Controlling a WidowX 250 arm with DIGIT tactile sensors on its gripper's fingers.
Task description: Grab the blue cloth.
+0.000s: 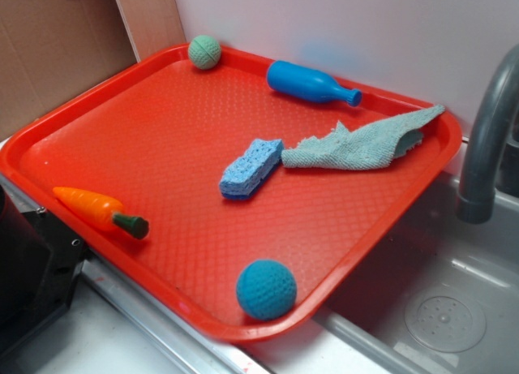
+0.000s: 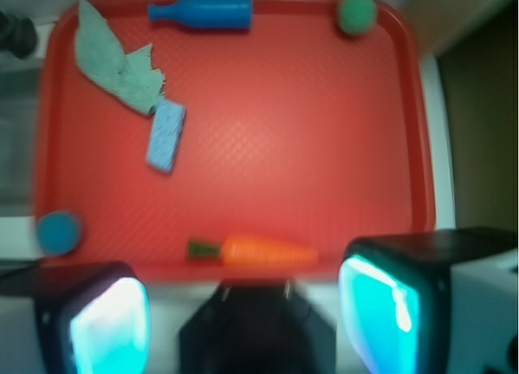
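The hand (image 2: 243, 313) shows only in the wrist view, at the bottom edge of the picture, with its two fingers (image 2: 109, 325) set wide apart and glowing pale cyan on their inner faces; nothing lies between them and they touch nothing. It hangs over the near rim of the red tray (image 1: 154, 139), well apart from the blue cloth (image 1: 361, 143). The cloth lies flat on the tray by the far right rim in the exterior view, a long ragged strip whose long axis runs at a slant to that side of the tray: one narrow end reaches up onto the rim toward the grey tap (image 1: 486, 139), the other, wider frayed end points toward the middle of the tray and stops at the blue sponge (image 1: 251, 167). In the wrist view the cloth (image 2: 113, 62) sits in the top left corner, slanting down to the right, with the sponge (image 2: 165, 135) just below its lower end, touching or nearly so. A blue bottle (image 1: 312, 82) lies on its side along the far rim, near the cloth but apart from it. A green ball (image 1: 204, 52) rests in the far corner, a teal ball (image 1: 266, 289) at the near rim, and an orange carrot (image 1: 101, 212) along the left rim. The tray rests beside a steel sink (image 1: 446, 309).
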